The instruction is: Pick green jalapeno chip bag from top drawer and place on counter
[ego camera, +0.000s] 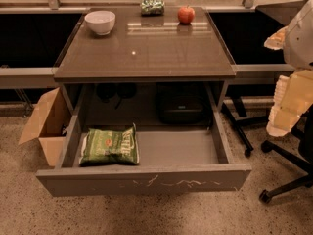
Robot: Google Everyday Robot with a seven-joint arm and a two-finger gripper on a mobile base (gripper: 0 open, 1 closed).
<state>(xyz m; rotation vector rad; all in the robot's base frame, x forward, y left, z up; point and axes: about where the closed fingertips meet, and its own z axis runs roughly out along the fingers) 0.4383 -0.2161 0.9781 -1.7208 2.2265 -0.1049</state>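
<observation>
Camera view: looking down on the tabletop (pixel 146 48) and on the top drawer (pixel 146 179), which is standing pulled out beneath it.
Claw position: the claw (pixel 286 106) is hanging at the right edge of the view, off the right side of the tabletop and above a chair base (pixel 288 180).
Claw opening: fully open.
Claw contact: the claw is touching neither the tabletop nor the drawer and is hanging well apart from the bag.
Green jalapeno chip bag: the green jalapeno chip bag (pixel 109 146) is lying flat on the drawer floor, at the left end, with its white lettering facing up and its front edge near the front panel.
Top drawer: the scratched grey front panel is facing the camera; the pale floor is showing to the right of the bag.
Tabletop load: a white bowl (pixel 100 22) is sitting at the back left, a small shiny green packet (pixel 152 6) at the back centre, and a red apple (pixel 186 14) near it on the right.
Floor, left: an open cardboard box (pixel 44 124) is sitting just beside the drawer's left wall.
</observation>
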